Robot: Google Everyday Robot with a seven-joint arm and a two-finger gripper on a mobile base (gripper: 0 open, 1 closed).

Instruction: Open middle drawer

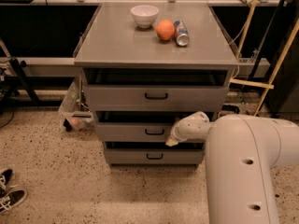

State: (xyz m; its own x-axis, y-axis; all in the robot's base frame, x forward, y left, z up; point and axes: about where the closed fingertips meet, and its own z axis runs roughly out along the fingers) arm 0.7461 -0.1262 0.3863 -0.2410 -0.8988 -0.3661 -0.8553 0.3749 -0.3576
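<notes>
My gripper (174, 141) at the middle drawer (126, 132)
It sits just right of the black handle (154, 131), against the drawer front; I cannot tell whether it's open or closed.

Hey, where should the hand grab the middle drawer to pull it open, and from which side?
Take the middle drawer by its small black bar handle, centred on the plain flat front. The bar lies horizontal, so come straight in from the front. The hand sits just right of that handle.
</notes>
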